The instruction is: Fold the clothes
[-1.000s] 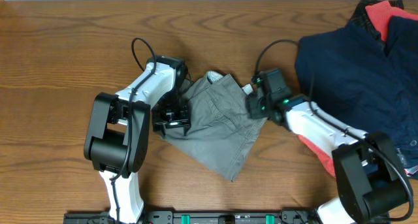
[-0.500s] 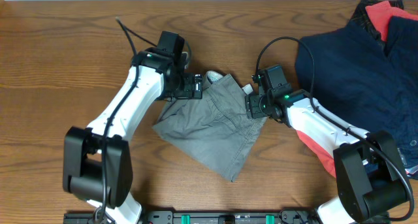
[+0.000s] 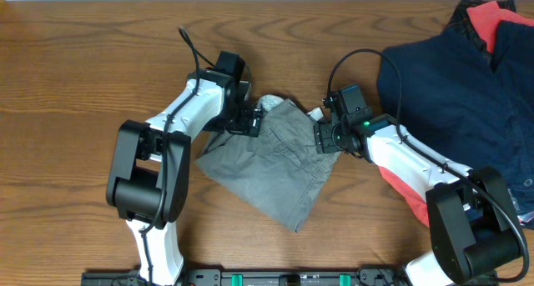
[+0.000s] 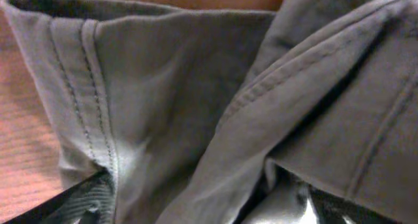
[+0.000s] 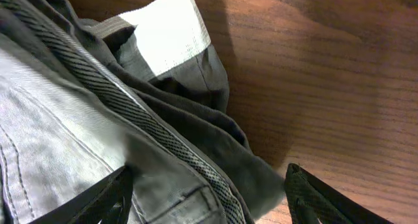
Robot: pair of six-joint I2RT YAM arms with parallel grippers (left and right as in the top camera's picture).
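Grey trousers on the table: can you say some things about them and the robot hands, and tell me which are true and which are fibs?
The grey trousers lie on a wooden table. True.
The left gripper is far from the trousers. False: it is at their upper-left edge.
The right gripper is at the trousers' right edge. True.
The navy garment covers the trousers. False: it lies apart, further right.

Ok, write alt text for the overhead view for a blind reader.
Grey trousers, roughly folded, lie on a wooden table, with the left gripper at their top-left edge and the right gripper at their right edge. A navy garment lies far right.
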